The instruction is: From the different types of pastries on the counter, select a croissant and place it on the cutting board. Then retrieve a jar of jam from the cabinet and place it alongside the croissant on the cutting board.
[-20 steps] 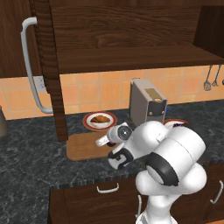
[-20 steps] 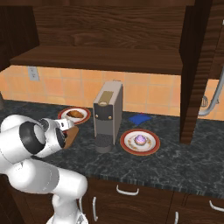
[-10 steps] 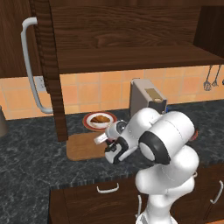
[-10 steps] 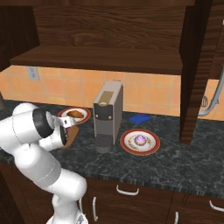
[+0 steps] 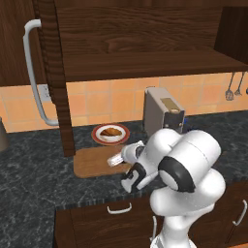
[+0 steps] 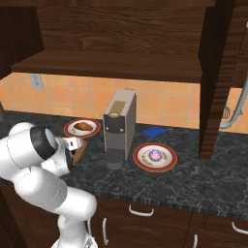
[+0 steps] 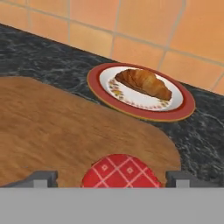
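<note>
Hand view: the gripper stands with its finger tips wide apart on either side of the jar of jam, clear of its sides, and the jar sits on the cutting board. The croissant lies on its red-rimmed plate just beyond the board's far edge, not on the board. Judging by this, the jam half looks done; the croissant is left to move.
</note>
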Motion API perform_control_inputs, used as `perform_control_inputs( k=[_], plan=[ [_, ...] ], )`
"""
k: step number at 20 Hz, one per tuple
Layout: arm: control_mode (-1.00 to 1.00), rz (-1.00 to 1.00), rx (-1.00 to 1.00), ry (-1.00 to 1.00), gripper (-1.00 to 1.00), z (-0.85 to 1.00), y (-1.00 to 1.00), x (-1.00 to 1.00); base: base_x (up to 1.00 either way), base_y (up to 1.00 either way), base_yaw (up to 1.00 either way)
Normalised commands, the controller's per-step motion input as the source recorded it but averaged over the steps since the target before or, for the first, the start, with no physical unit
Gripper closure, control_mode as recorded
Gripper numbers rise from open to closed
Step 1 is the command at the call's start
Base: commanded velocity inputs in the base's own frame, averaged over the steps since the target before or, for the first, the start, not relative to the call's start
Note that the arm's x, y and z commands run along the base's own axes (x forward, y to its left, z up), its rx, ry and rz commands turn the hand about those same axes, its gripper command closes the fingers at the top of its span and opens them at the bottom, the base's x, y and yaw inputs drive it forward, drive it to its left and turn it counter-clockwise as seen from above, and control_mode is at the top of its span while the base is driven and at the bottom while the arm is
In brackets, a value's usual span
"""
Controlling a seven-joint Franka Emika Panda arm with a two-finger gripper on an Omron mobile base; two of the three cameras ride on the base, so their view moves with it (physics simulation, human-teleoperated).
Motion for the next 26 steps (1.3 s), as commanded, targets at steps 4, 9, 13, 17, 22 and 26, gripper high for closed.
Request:
perform_control_inputs(
  k=[4, 9, 13, 17, 22, 26],
  plan=[
    [-1.00, -0.22, -0.09, 0.20, -1.00, 0.73, 0.02, 0.78, 0.00, 0.00, 0.00],
    [-1.00, -0.27, -0.06, 0.20, -1.00, 0.76, -0.19, 0.06, 0.00, 0.00, 0.00],
    [-1.00, 0.00, 0.00, 0.07, -1.00, 0.00, 0.00, 0.33, 0.00, 0.00, 0.00],
    [-1.00, 0.03, 0.01, 0.01, -1.00, -0.02, -0.29, 0.24, 0.00, 0.00, 0.00],
    [-1.00, 0.13, 0.00, -0.07, -1.00, -0.16, -0.11, 0.61, 0.00, 0.00, 0.00],
    [-1.00, 0.18, -0.02, -0.14, -1.00, -0.19, -0.08, 0.84, 0.00, 0.00, 0.00]
  ],
)
